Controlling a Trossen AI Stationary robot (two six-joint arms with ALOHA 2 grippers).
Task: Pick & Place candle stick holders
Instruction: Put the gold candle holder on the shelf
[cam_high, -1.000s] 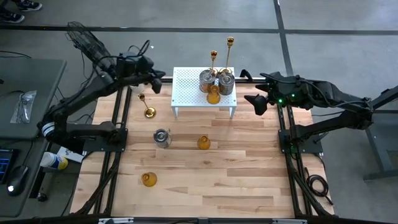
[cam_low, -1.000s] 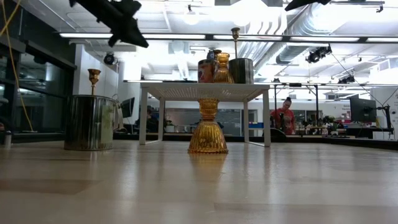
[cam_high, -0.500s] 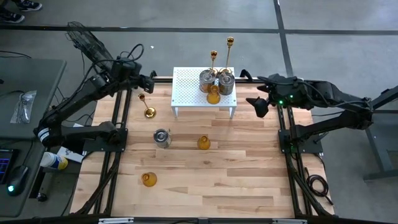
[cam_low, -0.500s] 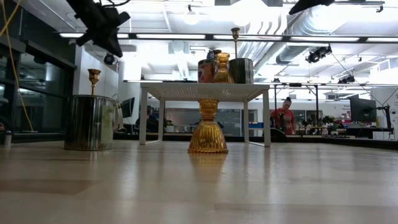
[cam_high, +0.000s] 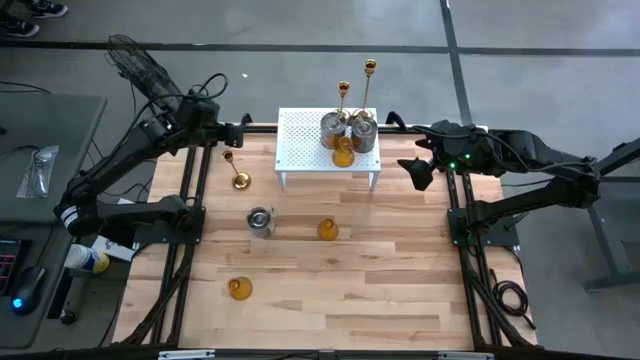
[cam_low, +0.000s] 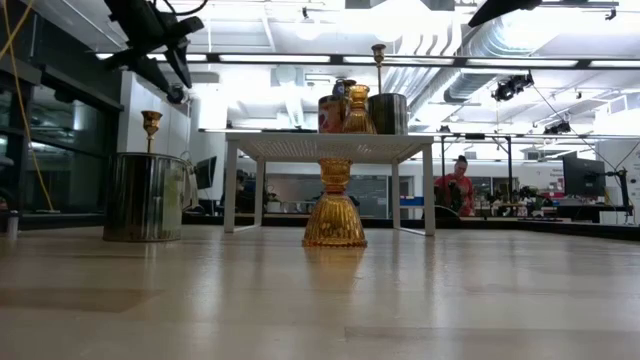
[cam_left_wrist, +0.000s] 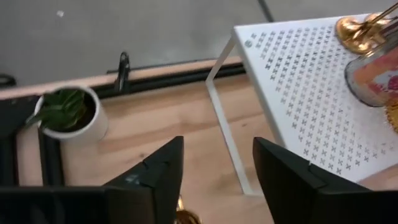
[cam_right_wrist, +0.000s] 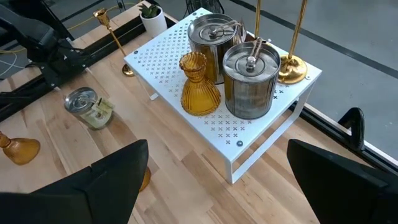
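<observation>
Left jaws: left gripper (cam_left_wrist: 214, 180) stands apart, empty, at ten o'clock of the table.
Right jaws: right gripper (cam_right_wrist: 214, 186) wide apart, waiting at two o'clock.
Rack (cam_high: 300, 150): three holders and two metal cans at twelve o'clock.
Brass stick (cam_high: 234, 170): on the table at ten o'clock; probably next.

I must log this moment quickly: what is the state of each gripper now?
Left gripper: open, holding nothing, near the rack's left side.
Right gripper: open, holding nothing, right of the rack.
</observation>
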